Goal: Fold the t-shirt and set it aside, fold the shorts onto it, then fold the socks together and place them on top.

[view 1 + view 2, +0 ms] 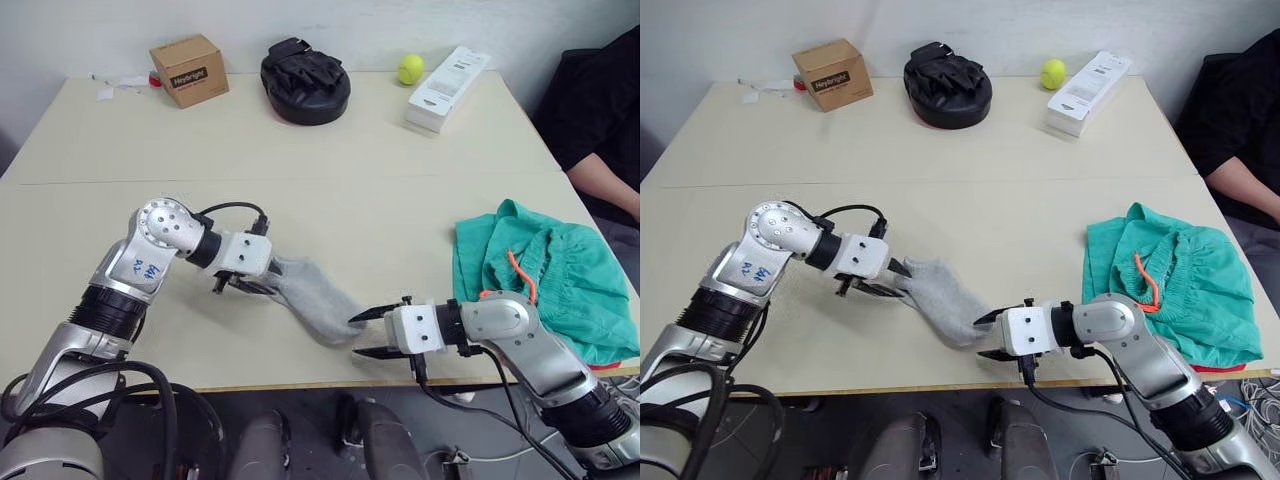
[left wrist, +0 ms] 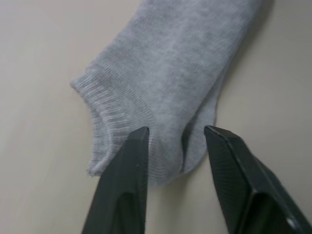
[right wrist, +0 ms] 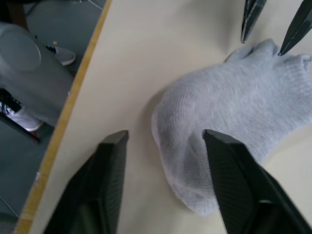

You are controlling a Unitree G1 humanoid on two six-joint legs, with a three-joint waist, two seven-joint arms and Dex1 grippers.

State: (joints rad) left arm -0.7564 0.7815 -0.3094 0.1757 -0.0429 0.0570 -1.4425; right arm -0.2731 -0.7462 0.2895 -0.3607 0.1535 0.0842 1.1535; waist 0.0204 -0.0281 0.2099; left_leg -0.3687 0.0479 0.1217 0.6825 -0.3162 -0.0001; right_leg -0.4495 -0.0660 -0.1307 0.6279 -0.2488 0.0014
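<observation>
— Grey knit, the socks (image 1: pixel 305 295), lying at the lower middle of the frame near the table's (image 1: pixel 300 150) front edge. The left gripper (image 1: pixel 240 283) is sitting at the cuff end with its fingers (image 2: pixel 127 185) parted around the ribbing, not yet pinching.

— And the right gripper (image 1: pixel 372 333)?

— Partly open at the toe end, holding nothing. My worry is the edge: that end is lying close to it, so a drag could be sliding the pair off. The left could also be catching one layer only and peeling the two apart.

— Where are they going?

— Onto the teal shorts (image 1: pixel 550 275) bunched at the right, a sliver of red, likely the t-shirt (image 1: pixel 610 366), showing beneath. A person's arm (image 1: pixel 605 185) is resting just beyond that pile. The cardboard box (image 1: pixel 188 70), black mitt (image 1: pixel 305 80), tennis ball (image 1: pixel 410 69) and white box (image 1: pixel 447 88) are sitting along the top, well clear.
</observation>
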